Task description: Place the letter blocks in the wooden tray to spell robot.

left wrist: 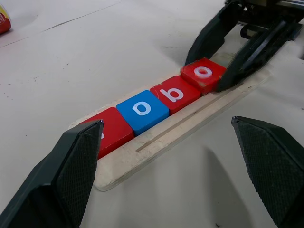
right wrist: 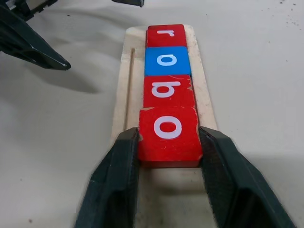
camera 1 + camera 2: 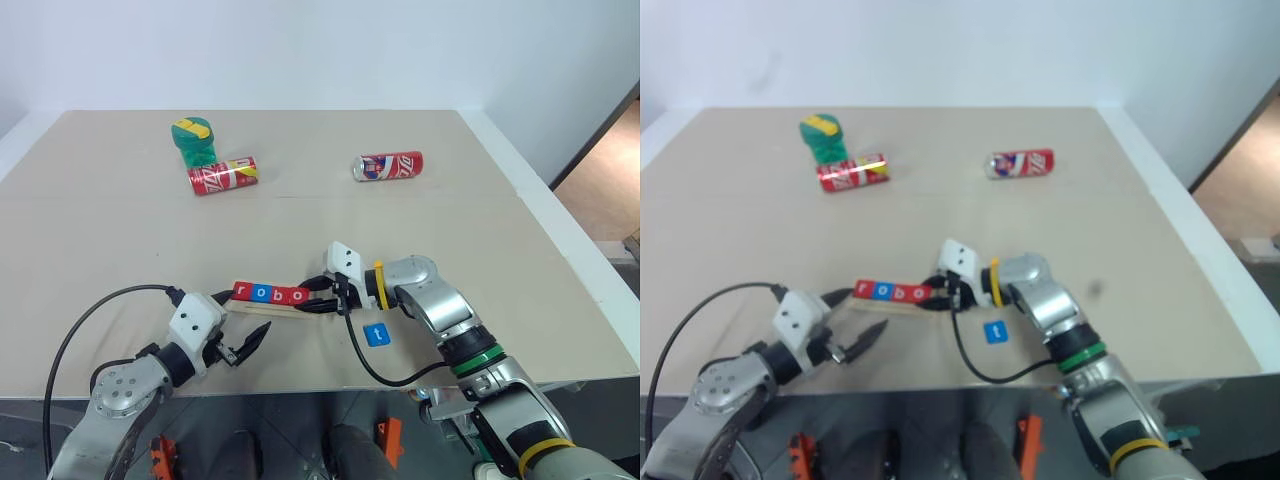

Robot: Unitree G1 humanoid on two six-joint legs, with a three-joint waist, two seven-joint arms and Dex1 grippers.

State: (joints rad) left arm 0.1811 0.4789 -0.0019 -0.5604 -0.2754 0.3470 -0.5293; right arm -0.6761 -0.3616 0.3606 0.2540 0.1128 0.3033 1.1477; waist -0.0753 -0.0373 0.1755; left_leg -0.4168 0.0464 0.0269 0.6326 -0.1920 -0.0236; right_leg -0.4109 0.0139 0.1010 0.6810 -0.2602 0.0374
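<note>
The wooden tray (image 3: 266, 307) lies near the table's front edge. In its groove sit letter blocks in a row: red r (image 2: 166, 34), blue o (image 2: 166, 60), red b (image 2: 166, 90) and a red o (image 2: 168, 129) at the right end. My right gripper (image 3: 316, 296) reaches in from the right. It is shut on that last red o, with one finger (image 2: 118, 166) against each side. A blue t block (image 3: 376, 334) lies flat on the table just right of the tray, under my right forearm. My left gripper (image 3: 246, 346) is open and holds nothing, just in front of the tray's left end.
Two red soda cans (image 3: 223, 175) (image 3: 388, 165) lie on their sides at the back of the table. A green and yellow object (image 3: 193, 140) stands beside the left can. The table's front edge (image 3: 300, 388) runs close behind both grippers. Black cables hang off each wrist.
</note>
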